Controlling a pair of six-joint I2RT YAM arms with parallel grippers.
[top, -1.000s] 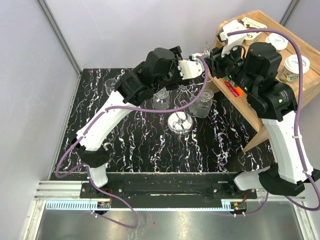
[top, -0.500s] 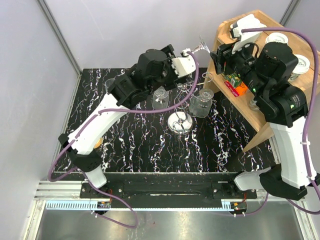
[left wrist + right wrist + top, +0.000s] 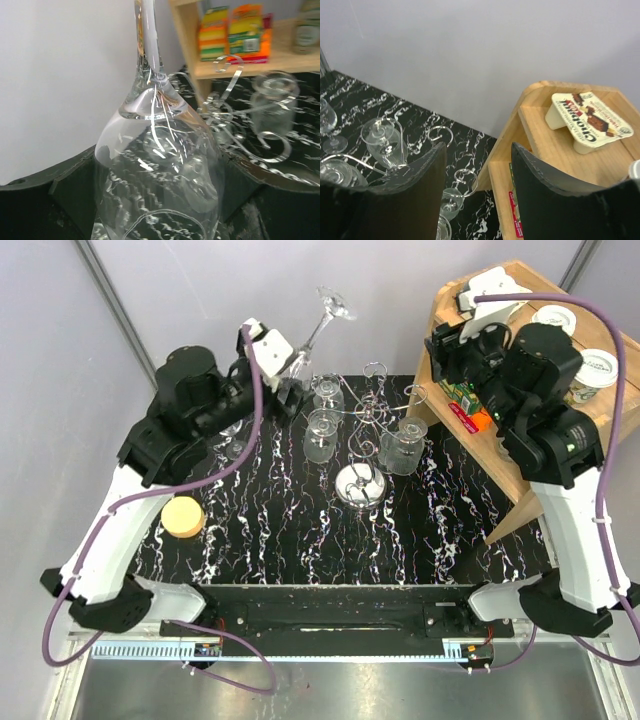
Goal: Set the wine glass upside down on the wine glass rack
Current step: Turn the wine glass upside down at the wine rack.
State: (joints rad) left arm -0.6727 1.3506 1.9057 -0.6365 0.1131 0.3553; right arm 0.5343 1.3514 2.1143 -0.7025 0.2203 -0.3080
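Note:
My left gripper (image 3: pixel 288 375) is shut on the bowl of a clear wine glass (image 3: pixel 322 316) held above the table's back left. Its stem and foot tilt up to the right. In the left wrist view the bowl (image 3: pixel 160 165) fills the space between the dark jaws, stem upward. The wine glass rack (image 3: pixel 372 416), chrome with a round mirror base and curled arms, stands mid-table to the right of the held glass. Its curls (image 3: pixel 234 85) show beyond the bowl. My right gripper (image 3: pixel 443 348) hangs open and empty over the shelf's edge, the rack's rings (image 3: pixel 439 135) below its left finger.
Three glasses (image 3: pixel 322 436) hang upside down on the rack. Another glass (image 3: pixel 234 443) stands under my left arm. A yellow disc (image 3: pixel 183 517) lies at the left. The wooden shelf (image 3: pixel 520 430) at the right carries cups, a snack tub (image 3: pixel 587 122) and coloured packs.
My right gripper opened and let go of the glass, then drew back over the shelf. The left arm swung left and up with the wine glass.

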